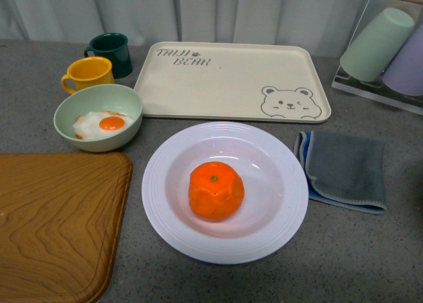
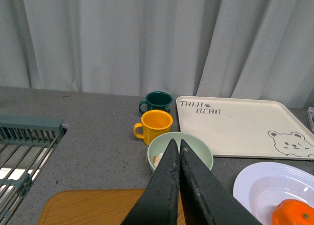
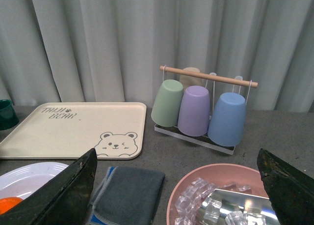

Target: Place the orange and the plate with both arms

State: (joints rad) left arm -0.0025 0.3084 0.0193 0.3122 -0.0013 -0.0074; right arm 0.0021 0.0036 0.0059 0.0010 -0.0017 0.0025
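Step in hand: by my reading the placing has not begun: the bright orange dimpled mandarin (image 1: 216, 190) sits in the well of the large round glossy white plate with ridged rim (image 1: 157, 184) and neither arm shows in the front view.
Plate position: mid-counter, towards the near edge, between the brown wooden cutting board (image 1: 56, 217) at the near left corner and the folded grey-blue cloth (image 1: 344, 169) on the right.
Left gripper (image 2: 177, 145): fingers pressed together, nothing between them, raised above the counter.
Right gripper (image 3: 176, 158): spread wide, empty, also held high.
Next move: probably bringing the arms in to grasp; if the plate must go elsewhere, a two-sided grasp on its rim would be needed.
Writing: the cream rectangular tray (image 1: 231, 81) by the far edge reads "TAIJI BEAR" with a paw mark and a winking bear drawing.
Other labels: none legible on the yellow mug (image 1: 89, 73), dark green mug (image 1: 111, 51) or pale green bowl holding a fried egg (image 1: 99, 116).
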